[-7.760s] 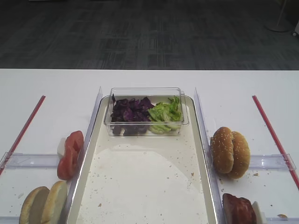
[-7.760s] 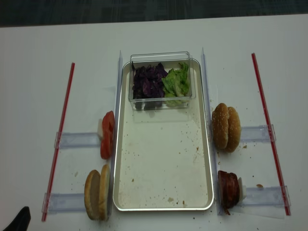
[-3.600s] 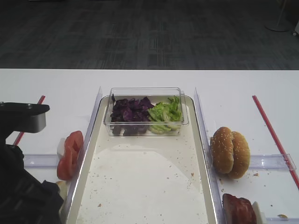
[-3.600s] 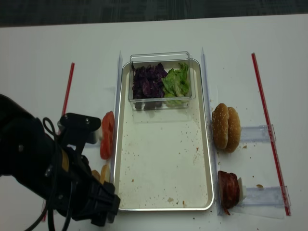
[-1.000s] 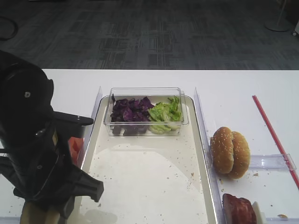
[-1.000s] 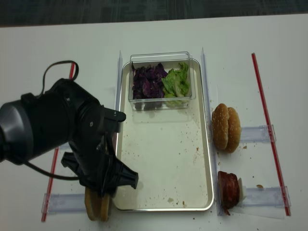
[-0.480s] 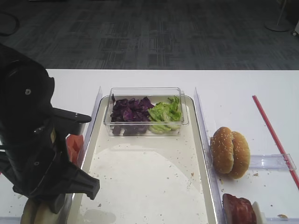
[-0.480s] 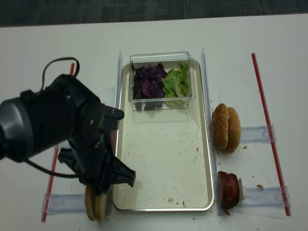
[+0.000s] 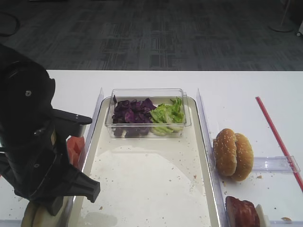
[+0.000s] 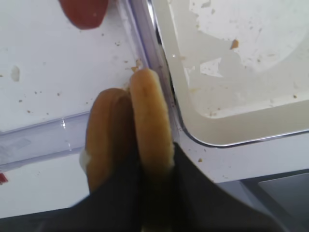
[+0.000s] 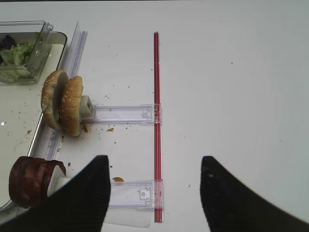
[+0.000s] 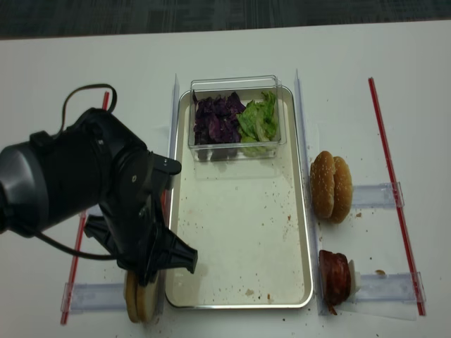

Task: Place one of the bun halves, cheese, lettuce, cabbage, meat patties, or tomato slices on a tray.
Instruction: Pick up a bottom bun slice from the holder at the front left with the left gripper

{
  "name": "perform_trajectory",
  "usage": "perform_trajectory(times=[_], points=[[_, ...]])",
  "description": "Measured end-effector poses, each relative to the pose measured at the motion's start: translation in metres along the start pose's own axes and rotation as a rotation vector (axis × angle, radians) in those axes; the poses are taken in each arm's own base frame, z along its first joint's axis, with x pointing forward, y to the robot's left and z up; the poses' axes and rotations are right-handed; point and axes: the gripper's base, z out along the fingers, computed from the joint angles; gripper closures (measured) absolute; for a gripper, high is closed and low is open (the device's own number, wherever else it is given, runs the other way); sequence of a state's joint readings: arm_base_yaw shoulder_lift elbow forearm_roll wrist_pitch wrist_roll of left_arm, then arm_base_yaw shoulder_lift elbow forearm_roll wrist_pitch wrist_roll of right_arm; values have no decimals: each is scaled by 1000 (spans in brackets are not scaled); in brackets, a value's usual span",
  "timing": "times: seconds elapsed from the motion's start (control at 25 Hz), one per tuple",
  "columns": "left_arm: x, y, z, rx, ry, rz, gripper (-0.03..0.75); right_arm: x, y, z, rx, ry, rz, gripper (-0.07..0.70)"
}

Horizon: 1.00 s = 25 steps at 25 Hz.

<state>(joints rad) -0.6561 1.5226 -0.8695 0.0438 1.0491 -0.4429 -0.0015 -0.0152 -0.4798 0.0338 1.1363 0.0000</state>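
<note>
Left jaws (image 10: 153,208) are pinching shut on the bun half (image 10: 150,125) nearest the tray (image 10: 231,130), standing on edge just outside its rim, so it can lift clear of its twin.

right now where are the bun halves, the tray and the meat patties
bun halves (image 10: 149,125), left wrist view, tan crust edge of the half nearer the tray
tray (image 12: 239,218), realsense high view, bare speckled floor
meat patties (image 11: 30,181), right wrist view, dark side of the stack

Tray (image 12: 239,232) floor open; clear box (image 12: 236,116) blocks its far end
</note>
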Motion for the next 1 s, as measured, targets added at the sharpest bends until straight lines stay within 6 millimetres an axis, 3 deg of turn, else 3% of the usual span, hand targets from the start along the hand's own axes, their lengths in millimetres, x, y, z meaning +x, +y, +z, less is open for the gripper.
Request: perform_trajectory(times=[0.36, 0.8, 1.0], points=[[-7, -3, -14, 8, -21, -2, 645, 0, 0, 0, 0, 0, 0, 186], [-18, -6, -58, 49, -121, 27, 645, 0, 0, 0, 0, 0, 0, 186], [-18, -5, -64, 53, -133, 31, 646, 0, 0, 0, 0, 0, 0, 186]])
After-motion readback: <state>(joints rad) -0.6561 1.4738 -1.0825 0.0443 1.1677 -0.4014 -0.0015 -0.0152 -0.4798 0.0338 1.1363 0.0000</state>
